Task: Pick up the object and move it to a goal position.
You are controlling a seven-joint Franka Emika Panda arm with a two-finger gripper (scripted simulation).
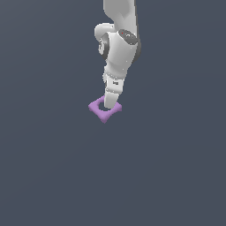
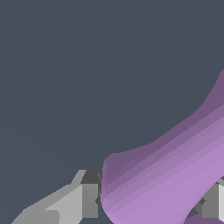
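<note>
The object [image 1: 98,108] is a small flat light-purple square ring with a round hole and rounded corners, lying under the tip of the white arm near the middle of the exterior view. My gripper [image 1: 110,104] points down into it and hides its back right part. In the wrist view the purple object [image 2: 175,166] fills the gap between my two grey fingers [image 2: 89,199], touching the pads on both sides. My gripper [image 2: 151,203] is shut on it. Whether the ring rests on the ground or hangs just above it cannot be told.
A plain dark grey-blue ground [image 1: 53,167] spreads all around. The white arm [image 1: 119,48] rises from the ring toward the top edge of the exterior view. No goal marker shows.
</note>
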